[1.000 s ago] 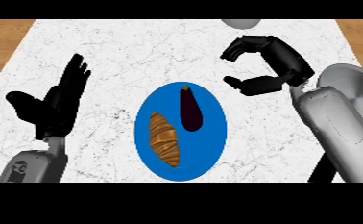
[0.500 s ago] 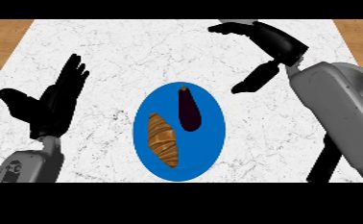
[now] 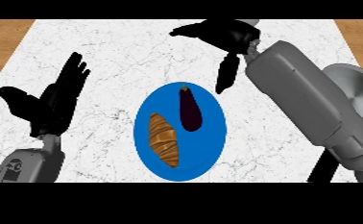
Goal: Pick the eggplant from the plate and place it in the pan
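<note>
A dark purple eggplant [image 3: 189, 109] lies on the right half of a blue plate [image 3: 212, 136] at the counter's middle. My right hand [image 3: 221, 35] hangs open above the counter, up and to the right of the eggplant, its thumb pointing down toward the plate's upper right rim. It touches nothing. At the far left my left hand [image 3: 58, 100] rests open with fingers up. The grey pan [image 3: 349, 80] shows only as a sliver at the right edge, mostly hidden behind my right forearm.
A brown croissant [image 3: 163, 139] lies on the plate's left half, beside the eggplant. The white marble counter [image 3: 127, 55] ends in wood strips at the upper left and upper right corners.
My right hand has opened from a curl and swung left and up toward the plate, its forearm now covering the pan area. The left hand, eggplant and croissant have not moved.
</note>
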`<state>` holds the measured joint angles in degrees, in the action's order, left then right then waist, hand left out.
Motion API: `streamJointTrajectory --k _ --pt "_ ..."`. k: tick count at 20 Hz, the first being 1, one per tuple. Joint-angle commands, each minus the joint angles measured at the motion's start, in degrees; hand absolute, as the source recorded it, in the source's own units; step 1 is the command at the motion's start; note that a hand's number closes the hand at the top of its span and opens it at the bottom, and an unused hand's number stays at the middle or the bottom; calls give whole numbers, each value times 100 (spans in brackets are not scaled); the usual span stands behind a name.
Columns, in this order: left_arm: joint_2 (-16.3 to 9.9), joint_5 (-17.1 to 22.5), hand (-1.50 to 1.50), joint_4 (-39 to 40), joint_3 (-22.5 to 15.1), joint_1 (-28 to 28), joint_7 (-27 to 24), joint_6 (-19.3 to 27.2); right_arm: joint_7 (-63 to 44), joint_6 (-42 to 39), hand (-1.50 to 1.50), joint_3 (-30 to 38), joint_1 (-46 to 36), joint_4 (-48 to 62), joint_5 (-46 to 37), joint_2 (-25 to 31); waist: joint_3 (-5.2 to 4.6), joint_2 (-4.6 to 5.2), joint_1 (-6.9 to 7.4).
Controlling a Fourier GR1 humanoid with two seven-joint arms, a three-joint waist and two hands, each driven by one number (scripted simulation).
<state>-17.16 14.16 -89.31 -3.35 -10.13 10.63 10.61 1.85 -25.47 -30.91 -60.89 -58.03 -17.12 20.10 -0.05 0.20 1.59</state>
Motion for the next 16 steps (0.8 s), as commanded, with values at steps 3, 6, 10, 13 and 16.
streamJointTrajectory --k 3,6,10,13,16 --pt "131 -66 0 181 -25 67 -213 -60 -365 -984 -150 -629 -549 470 -501 -387 -4 3 -38" --pt "150 -123 0 36 -50 150 -94 36 -535 -1782 -150 -844 -736 749 -506 -516 -3 -10 -38" --pt "13 -81 0 83 164 49 22 -83 -365 -1857 -150 -929 -486 695 -857 -728 3 -12 -101" --pt "112 -152 0 -243 68 186 111 -43 -575 -2015 -150 -918 -413 257 -1115 -742 5 -29 -124" --pt "85 1 0 -211 225 236 75 -157 -561 -2096 -150 -1162 -524 10 -1522 -571 4 -29 -113"
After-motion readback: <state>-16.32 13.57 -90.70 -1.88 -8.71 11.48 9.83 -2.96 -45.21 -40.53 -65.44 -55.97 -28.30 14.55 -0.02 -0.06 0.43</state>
